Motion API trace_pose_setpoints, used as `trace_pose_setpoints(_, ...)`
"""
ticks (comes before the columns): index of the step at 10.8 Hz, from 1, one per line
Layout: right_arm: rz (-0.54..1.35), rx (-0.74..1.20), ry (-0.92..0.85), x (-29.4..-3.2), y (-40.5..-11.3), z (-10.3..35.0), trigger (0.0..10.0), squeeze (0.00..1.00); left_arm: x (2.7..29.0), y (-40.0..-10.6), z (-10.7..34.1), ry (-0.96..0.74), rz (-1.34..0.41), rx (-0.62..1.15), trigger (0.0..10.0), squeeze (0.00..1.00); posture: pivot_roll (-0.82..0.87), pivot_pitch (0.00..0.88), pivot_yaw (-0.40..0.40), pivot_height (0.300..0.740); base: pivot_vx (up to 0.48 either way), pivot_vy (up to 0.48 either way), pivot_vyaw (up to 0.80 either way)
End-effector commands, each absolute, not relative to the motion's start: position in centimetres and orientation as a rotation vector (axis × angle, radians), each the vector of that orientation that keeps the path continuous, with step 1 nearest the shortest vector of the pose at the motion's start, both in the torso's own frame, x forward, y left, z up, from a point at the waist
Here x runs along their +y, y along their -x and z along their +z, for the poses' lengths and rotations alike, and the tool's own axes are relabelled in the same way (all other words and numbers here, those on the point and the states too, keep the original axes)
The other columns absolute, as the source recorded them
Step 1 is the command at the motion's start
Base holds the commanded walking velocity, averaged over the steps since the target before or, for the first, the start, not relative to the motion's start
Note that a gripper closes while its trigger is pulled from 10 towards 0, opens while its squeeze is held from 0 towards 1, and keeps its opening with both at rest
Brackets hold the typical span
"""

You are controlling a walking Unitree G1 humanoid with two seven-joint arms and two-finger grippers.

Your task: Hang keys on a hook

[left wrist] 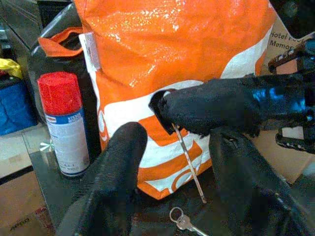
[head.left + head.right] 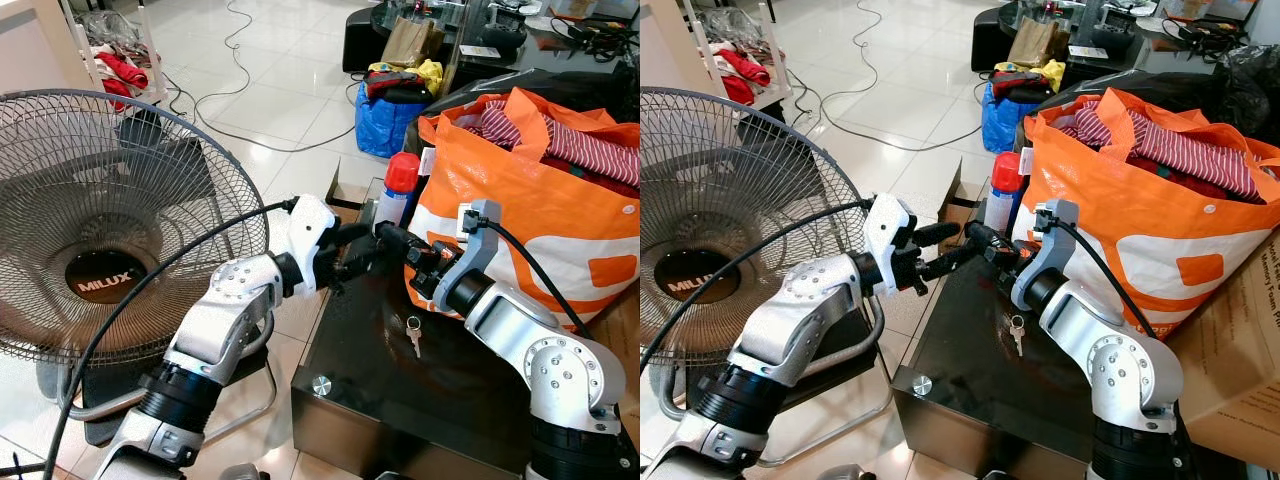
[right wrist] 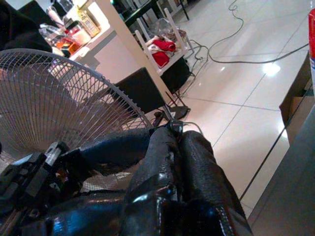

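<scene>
Keys [image 2: 414, 335] lie on the dark glossy bench [image 2: 400, 400], just in front of the orange bag [image 2: 560, 215] and below both grippers. I have the two arms meeting above them. My right gripper [image 1: 170, 110] is closed, its fingers pressed together on a thin metal rod [image 1: 189, 164] that slants down toward the bench, its lower tip just above the key ring. I cannot tell whether that rod is the hook or some other thin tool. My left gripper [image 2: 375, 250] stands wide, one finger either side of the right gripper's tip, gripping nothing. A red-capped spray can [image 2: 398, 190] stands beside the bag, behind the grippers. A big fan [image 2: 100, 230] fills my left side, well apart from the work.

Step in hand, as I judge it: the keys are not yet picked up, and nothing hangs on anything. Next move, I think, calls for closing the left gripper on the rod at the right gripper's tip, to take it over. The ring is small and flat on a slick surface, so a later pinch must come in low and square, or it may skate away.
</scene>
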State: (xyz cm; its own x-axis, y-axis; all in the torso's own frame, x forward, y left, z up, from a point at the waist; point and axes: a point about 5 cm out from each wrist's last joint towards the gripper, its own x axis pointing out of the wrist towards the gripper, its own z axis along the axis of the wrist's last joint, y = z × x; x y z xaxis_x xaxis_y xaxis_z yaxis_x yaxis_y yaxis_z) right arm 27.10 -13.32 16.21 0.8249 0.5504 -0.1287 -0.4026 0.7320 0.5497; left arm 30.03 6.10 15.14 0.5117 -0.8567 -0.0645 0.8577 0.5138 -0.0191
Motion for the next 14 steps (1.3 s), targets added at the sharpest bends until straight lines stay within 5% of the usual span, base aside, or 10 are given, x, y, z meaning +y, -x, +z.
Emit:
trace_pose_setpoints(1, 0.547, 0.283, -0.529, -13.34, -27.11, 16.77, 0.0, 0.0, 5.81, -30.05, 15.31, -0.027, -1.048, 0.061, 0.0, 0.0, -0.04, 0.0, -0.025, 0.74, 0.0, 0.0, 0.0)
trace_pose_setpoints(10, 0.555, 0.283, -0.539, -13.21, -27.18, 16.81, 0.0, 0.0, 6.0, -29.93, 14.75, -0.042, -1.016, 0.081, 0.0, 0.0, -0.03, 0.0, -0.032, 0.74, 0.0, 0.0, 0.0)
trace_pose_setpoints(11, 0.555, 0.283, -0.539, -13.21, -27.18, 16.82, 0.0, 0.0, 6.05, -30.03, 14.64, -0.038, -1.001, 0.095, 10.0, 0.0, -0.03, 0.0, -0.031, 0.74, 0.0, 0.0, 0.0)
trace_pose_setpoints(12, 0.555, 0.283, -0.538, -13.2, -27.16, 16.82, 0.0, 0.0, 6.09, -30.13, 14.59, -0.034, -0.987, 0.105, 10.0, 0.0, -0.03, 0.0, -0.031, 0.74, 0.0, 0.0, 0.0)
trace_pose_setpoints(13, 0.555, 0.282, -0.538, -13.19, -27.15, 16.84, 0.0, 0.0, 6.04, -30.1, 14.58, -0.02, -0.993, 0.107, 10.0, 1.0, -0.03, 0.0, -0.03, 0.74, 0.0, 0.0, 0.0)
trace_pose_setpoints(14, 0.556, 0.281, -0.539, -13.19, -27.15, 16.88, 0.0, 0.0, 5.9, -29.87, 14.56, -0.041, -1.016, 0.094, 10.0, 1.0, -0.03, 0.0, -0.03, 0.74, 0.0, 0.0, 0.0)
